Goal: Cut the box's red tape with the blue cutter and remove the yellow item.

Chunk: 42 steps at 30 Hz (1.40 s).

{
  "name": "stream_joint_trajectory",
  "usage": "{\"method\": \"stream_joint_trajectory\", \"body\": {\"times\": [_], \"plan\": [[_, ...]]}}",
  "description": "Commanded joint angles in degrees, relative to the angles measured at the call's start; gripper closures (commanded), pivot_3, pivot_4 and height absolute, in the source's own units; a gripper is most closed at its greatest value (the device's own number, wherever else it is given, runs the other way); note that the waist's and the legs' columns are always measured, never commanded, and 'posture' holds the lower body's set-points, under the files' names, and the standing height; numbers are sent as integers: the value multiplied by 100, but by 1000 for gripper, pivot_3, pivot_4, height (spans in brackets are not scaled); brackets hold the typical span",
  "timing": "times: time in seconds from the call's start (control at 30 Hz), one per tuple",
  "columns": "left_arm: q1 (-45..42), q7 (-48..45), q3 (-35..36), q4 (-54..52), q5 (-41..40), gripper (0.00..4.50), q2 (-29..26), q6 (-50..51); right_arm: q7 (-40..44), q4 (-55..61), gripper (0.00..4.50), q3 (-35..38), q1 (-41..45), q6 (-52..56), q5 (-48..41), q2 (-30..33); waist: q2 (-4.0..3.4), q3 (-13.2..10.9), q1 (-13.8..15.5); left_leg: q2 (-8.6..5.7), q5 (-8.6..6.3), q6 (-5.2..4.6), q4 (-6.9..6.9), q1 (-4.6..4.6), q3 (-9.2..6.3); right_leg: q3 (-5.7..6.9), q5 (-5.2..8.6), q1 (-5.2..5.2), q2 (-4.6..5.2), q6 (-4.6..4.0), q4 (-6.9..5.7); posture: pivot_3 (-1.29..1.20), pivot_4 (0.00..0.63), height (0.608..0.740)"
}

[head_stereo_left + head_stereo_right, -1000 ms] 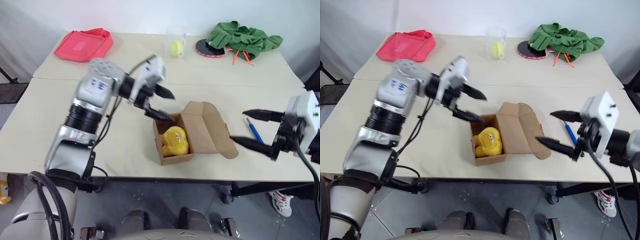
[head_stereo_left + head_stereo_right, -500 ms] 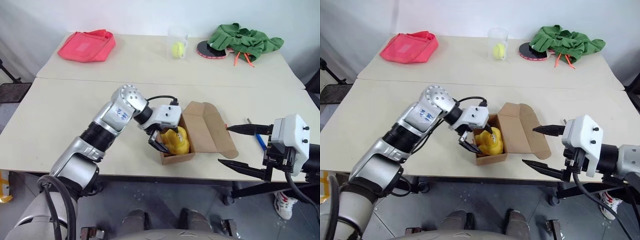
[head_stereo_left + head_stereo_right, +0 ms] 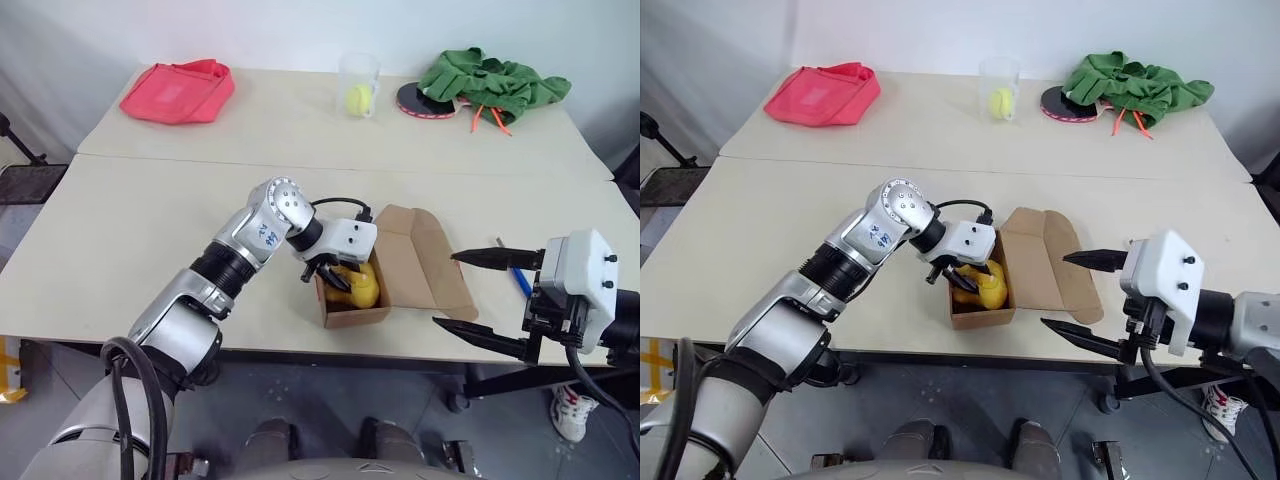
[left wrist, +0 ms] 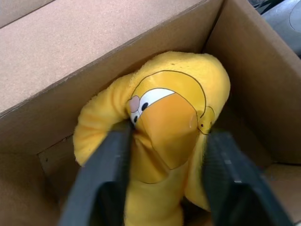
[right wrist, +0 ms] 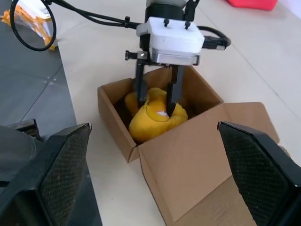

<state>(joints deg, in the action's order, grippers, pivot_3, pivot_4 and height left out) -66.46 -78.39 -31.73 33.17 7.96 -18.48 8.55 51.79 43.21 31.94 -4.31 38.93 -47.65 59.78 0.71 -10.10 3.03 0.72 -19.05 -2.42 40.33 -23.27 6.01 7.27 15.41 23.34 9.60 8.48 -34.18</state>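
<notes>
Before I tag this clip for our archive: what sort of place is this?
Probably a robot test room, not a home: two plain tables pushed together before a bare white wall, holding unrelated props like a pink-red cloth bag, a green cloth and an opened cardboard box.

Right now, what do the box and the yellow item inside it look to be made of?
The box: plain brown cardboard, matte, with creased fold lines at its flaps. The yellow item: apparently soft plush fabric, fuzzy nap along its edges, with a printed face.

blue cutter (image 3: 517, 277) mostly hidden behind right tool (image 3: 470, 292), yellow item (image 4: 160, 141) lower part inside box (image 3: 400, 270)
</notes>
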Motion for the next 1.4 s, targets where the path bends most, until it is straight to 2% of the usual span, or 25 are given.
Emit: {"method": "stream_joint_trajectory", "body": {"times": [0.03,0.13,0.3,0.53,0.7,0.93,1.03,1.1,1.23,1.4], "plan": [[-287,24,199,236,39,3872,16,-67,173,-298,0,339,-250,-136,169,-126,0,0,-7,0,-1,-2,1,0,2,0,0,-1,0,0,1,0,150,740],[-507,-10,379,323,-70,4483,24,-6,262,-491,0,441,-294,-308,163,-298,0,0,-15,1,-1,-2,1,0,3,-2,0,2,0,0,-2,0,150,740],[-852,18,664,558,-167,4494,41,84,529,-921,0,505,-355,-641,227,-554,1,-1,-16,0,-1,-2,0,-2,4,-1,0,3,-1,0,-1,0,150,740],[-986,-115,955,477,-324,4494,72,420,870,-1494,0,236,-263,-1199,533,-672,1,-1,-24,-1,-1,-3,0,-2,8,0,-1,3,-1,2,-1,0,150,740],[-1148,90,1433,370,-596,4494,-20,993,783,-1534,0,24,372,-1199,350,-619,1,-1,-53,2,0,-2,0,-1,6,0,-1,5,-1,2,-5,0,150,740],[-1384,1035,2239,229,-817,4494,-335,1941,856,-1985,0,-598,1503,-1164,231,-591,0,-1,-125,1,0,-1,-1,0,4,1,-2,5,-1,4,-12,0,150,740],[-1286,1661,2483,54,-721,4494,-645,2271,996,-2347,0,-986,2065,-1183,274,-628,0,-1,-167,1,0,-1,-1,0,3,1,-3,7,-1,6,-17,0,150,740],[-1009,2178,2626,-191,-560,4494,-1000,2567,1046,-2765,0,-1464,2786,-1255,368,-864,0,-2,-202,1,1,1,-4,2,3,1,-3,10,-1,6,-24,0,150,740],[-533,2681,2722,-767,-508,4494,-1363,3219,1201,-3372,0,-2021,3648,-1412,626,-1227,-3,-2,-293,4,6,11,-13,12,4,3,-3,17,-1,6,-52,0,150,740],[790,3071,2791,-2018,-463,4494,-1967,4360,1747,-4099,0,-2562,4279,-1580,925,-1513,-4,-3,-306,3,7,15,-21,10,4,6,-3,24,-1,6,-61,0,150,740]]}}
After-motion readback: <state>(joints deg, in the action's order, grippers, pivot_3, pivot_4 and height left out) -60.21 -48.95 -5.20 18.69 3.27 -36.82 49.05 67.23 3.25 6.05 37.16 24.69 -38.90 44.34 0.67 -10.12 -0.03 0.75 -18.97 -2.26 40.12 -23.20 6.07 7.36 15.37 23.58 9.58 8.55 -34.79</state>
